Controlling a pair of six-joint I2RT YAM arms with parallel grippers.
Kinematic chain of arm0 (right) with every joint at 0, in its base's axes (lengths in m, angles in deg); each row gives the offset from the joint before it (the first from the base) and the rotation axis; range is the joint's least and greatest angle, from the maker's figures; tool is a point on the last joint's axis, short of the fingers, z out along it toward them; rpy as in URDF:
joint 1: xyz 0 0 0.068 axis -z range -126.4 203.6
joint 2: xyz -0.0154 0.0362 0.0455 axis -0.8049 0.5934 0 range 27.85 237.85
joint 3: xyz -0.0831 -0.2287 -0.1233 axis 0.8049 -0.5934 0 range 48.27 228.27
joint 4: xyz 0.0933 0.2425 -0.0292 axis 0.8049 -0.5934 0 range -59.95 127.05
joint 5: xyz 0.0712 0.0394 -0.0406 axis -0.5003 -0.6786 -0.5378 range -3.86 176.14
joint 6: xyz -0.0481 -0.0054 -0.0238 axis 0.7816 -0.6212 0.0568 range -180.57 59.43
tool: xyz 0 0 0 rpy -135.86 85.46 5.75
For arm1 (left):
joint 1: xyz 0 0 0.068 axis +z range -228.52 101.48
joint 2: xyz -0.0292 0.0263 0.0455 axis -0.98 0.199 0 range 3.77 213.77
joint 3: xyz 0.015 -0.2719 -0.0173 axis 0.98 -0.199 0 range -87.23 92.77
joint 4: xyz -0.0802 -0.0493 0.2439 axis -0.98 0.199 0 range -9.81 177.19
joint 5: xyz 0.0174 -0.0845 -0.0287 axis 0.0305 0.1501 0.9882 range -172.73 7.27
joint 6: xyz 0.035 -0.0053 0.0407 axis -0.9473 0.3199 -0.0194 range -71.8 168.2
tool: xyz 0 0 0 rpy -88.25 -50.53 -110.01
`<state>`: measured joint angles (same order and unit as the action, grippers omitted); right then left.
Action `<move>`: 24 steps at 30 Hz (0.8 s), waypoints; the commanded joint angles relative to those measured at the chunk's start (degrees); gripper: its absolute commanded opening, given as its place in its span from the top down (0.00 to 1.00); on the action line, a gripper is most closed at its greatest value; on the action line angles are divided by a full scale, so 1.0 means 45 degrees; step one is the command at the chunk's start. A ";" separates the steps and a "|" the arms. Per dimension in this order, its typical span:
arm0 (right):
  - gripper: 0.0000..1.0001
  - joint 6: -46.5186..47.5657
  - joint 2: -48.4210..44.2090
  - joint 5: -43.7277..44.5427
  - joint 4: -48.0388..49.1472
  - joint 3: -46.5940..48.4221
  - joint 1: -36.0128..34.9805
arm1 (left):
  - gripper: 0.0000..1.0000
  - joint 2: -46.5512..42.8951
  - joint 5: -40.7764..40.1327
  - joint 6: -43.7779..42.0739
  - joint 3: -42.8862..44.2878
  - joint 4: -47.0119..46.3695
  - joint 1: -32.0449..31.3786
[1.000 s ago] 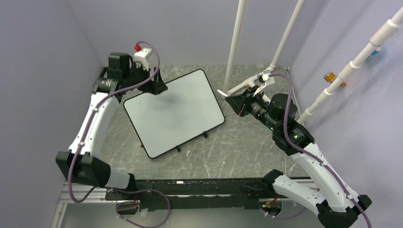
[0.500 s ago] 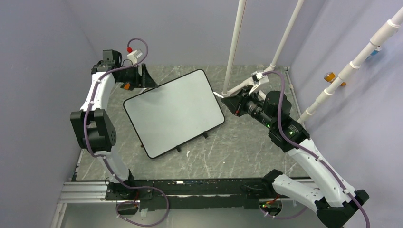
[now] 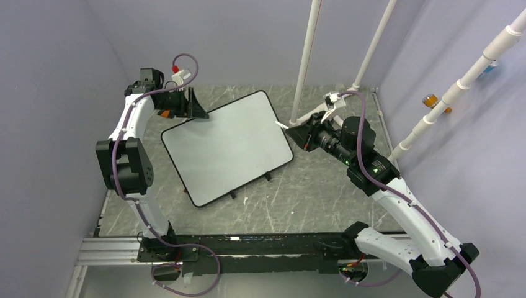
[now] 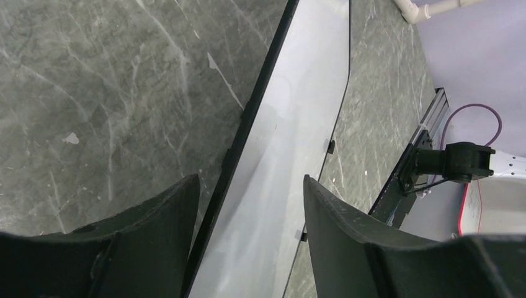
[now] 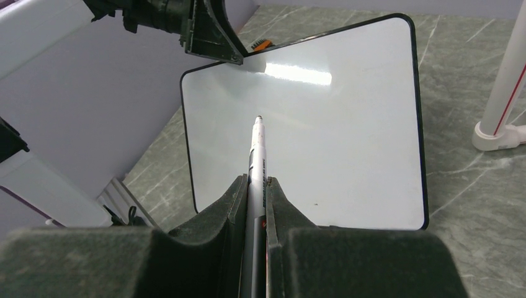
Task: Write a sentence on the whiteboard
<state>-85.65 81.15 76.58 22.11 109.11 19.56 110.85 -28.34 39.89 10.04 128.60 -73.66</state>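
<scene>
Black rail (image 3: 248,243) runs along the near table edge, both arm bases on it. Next out is the right gripper (image 3: 296,131): jaws pinched down to a thin slot and clamped on a white marker (image 5: 257,155), which sticks straight out past the fingertips, dark tip leading. The whiteboard (image 3: 226,146) lies ahead of and below that gripper, flat on the grey veined tabletop (image 3: 310,192). It is turned at an angle to the rail, with small black feet (image 3: 268,177) showing along its nearer long side. From overhead the marker tip sits over the board edge closest to the right gripper. From the right wrist it lines up over the middle of the white face. Can't tell if the tip touches the surface. Face reads plain white with one bright glare patch toward the far side. At the board's opposite, far edge is the left gripper (image 3: 197,112), facing the right gripper across it. Its jaws are spread wide and hold nothing. In the left wrist view the board's dark rim and white face run up through the gap between the two fingers (image 4: 155,242). Can't tell if either finger contacts the board. White pipes (image 3: 308,56) stand beyond the right gripper, toward the back wall.
</scene>
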 commanded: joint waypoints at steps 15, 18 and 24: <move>1.00 0.0095 0.0132 -0.0540 0.0050 0.1034 0.0026 | 0.50 0.0632 0.1640 -0.1296 0.0008 0.0826 -0.0341; 1.00 0.0057 0.0036 -0.0539 0.0031 0.0952 0.0025 | 0.66 0.0336 0.1557 -0.1293 -0.0092 0.0814 -0.0400; 1.00 -0.0031 -0.0088 -0.0580 0.0019 0.0784 0.0028 | 0.71 -0.0703 0.1440 -0.1234 -0.0732 0.0224 -0.0491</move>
<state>-85.63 81.90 75.05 21.57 111.20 19.56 113.41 -23.38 35.43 8.12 130.69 -74.71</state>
